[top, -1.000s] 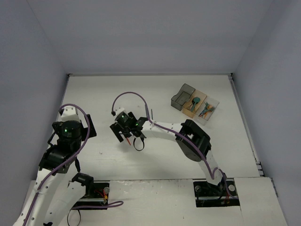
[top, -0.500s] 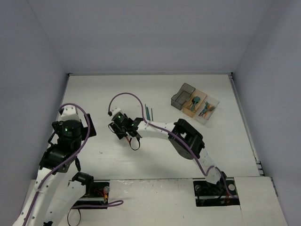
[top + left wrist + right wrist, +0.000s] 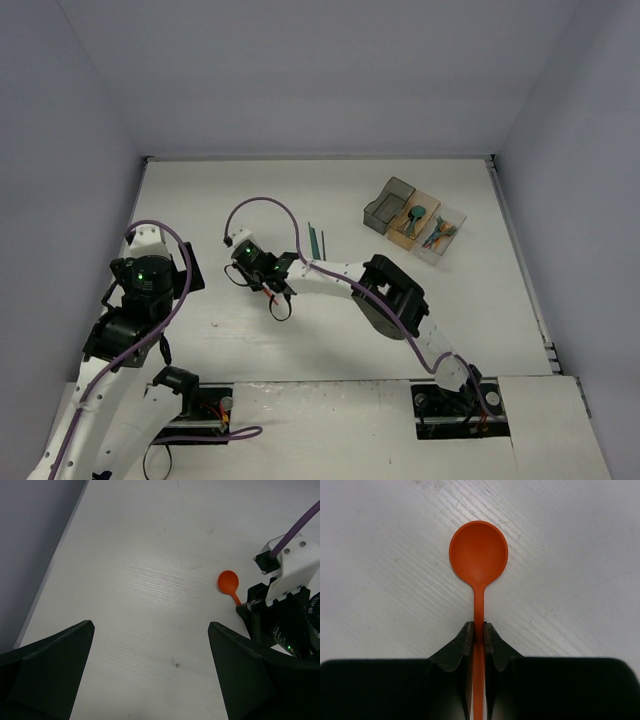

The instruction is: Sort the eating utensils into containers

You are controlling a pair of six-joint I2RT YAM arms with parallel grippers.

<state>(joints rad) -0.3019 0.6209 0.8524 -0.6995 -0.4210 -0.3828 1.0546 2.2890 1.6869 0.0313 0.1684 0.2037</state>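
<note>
1. From the top view, a white surface (image 3: 400,330) sits inside pale grey walls. Three containers stand in a row at the far right: a dark grey bin (image 3: 388,203), an orange-tan bin (image 3: 413,222) and a clear bin (image 3: 441,233).
   - Teal pieces already lie in the tan and clear bins. Nothing can be made out in the grey one.
   - Two slim teal utensils (image 3: 317,239) lie loose on the surface, well apart from the bins.
   - The right gripper (image 3: 268,290) is low at mid-surface with a fleck of orange at it.
   - Judged from this, the sorting is well along, with these few pieces left.
2. In the left wrist view, the left gripper (image 3: 151,627) hangs above bare surface with its fingers spread wide, holding nothing.
   - The orange spoon (image 3: 228,582) lies ahead, its handle running into the right arm's black fingers.
   - Small white print on that arm's body is cut off at the frame edge and cannot be read in full.
3. In the right wrist view, the right gripper is pinched on the spoon's thin handle just below the bowl, which rests face-up on the surface. No brand marks show.
</note>
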